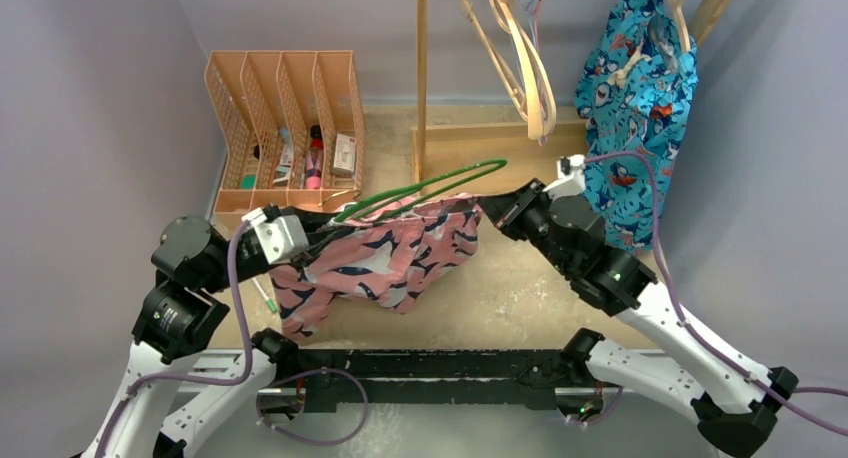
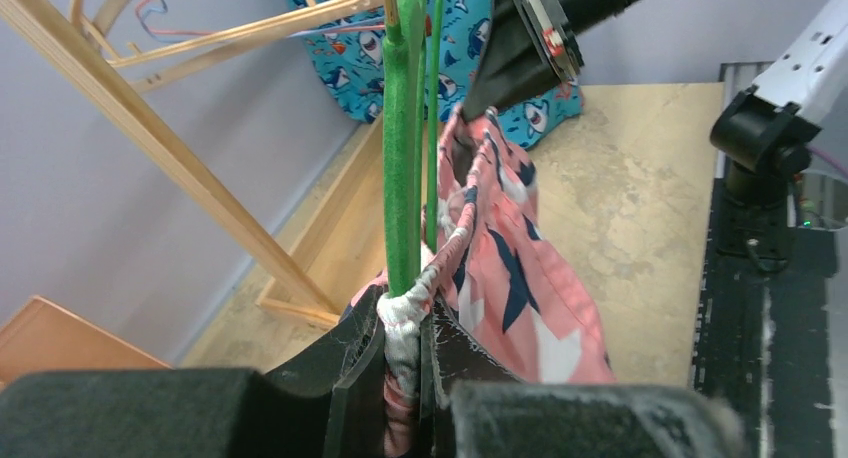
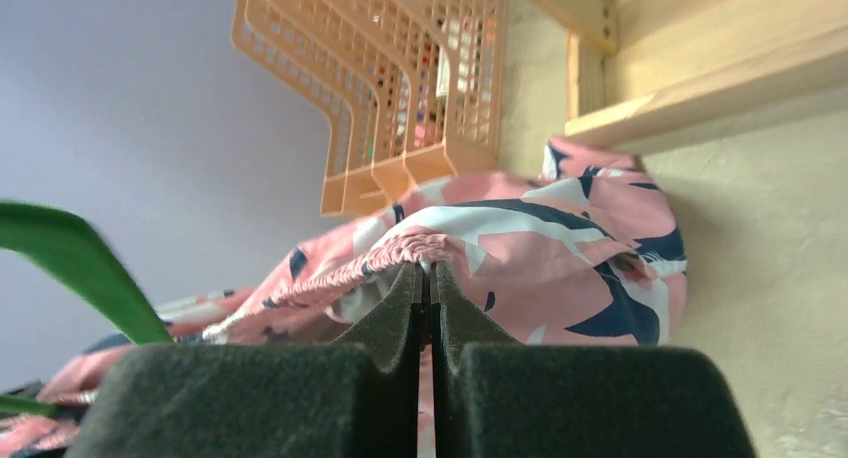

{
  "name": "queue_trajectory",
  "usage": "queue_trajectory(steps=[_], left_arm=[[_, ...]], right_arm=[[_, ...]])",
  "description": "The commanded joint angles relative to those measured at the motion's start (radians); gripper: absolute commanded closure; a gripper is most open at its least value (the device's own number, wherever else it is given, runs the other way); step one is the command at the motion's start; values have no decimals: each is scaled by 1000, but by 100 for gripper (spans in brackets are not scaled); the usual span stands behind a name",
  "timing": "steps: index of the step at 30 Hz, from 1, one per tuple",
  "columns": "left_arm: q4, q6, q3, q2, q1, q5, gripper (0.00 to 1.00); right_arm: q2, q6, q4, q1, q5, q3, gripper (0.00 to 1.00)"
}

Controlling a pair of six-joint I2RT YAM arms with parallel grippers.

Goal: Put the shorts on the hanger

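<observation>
1. The bench [image 1: 520, 288] has open room on the near side of the garment and to its right. The wooden rack [image 1: 421, 78] stands just behind, the orange organizer [image 1: 285, 118] to the left, and the blue garment [image 1: 640, 88] hangs on the right.
2. The shorts [image 1: 385, 258] hang between my arms with the waistband stretched and the legs drooping toward the bench.
3. The hanger [image 1: 430, 185] runs along the waistband, and its far tip shows bare just above my right tool.
4. My left tool [image 2: 405, 368] is clenched on waistband fabric bunched round the hanger's near end. I judge it should simply hold firm.
5. My right tool [image 3: 428, 278] is clenched on the waistband's other end. I judge it should keep the fabric taut and lift it over that bare tip, staying on the near side of the rack.
</observation>
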Motion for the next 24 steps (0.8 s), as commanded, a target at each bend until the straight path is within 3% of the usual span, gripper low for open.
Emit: queue_trajectory(steps=[1,14,19,24], left_arm=[[12,-75,-20,-28,-1,28,100],[-178,-66,-27,20,-1,-23,100],[-221,-51,-25,58,-1,-94,100],[-209,-73,-23,96,-1,-73,100]], right_arm=[[-19,-85,-159,-4,245,114,100],[-44,-195,-335,-4,453,306,100],[-58,-355,-239,-4,337,332,100],[-35,-561,-143,-4,108,329,100]])
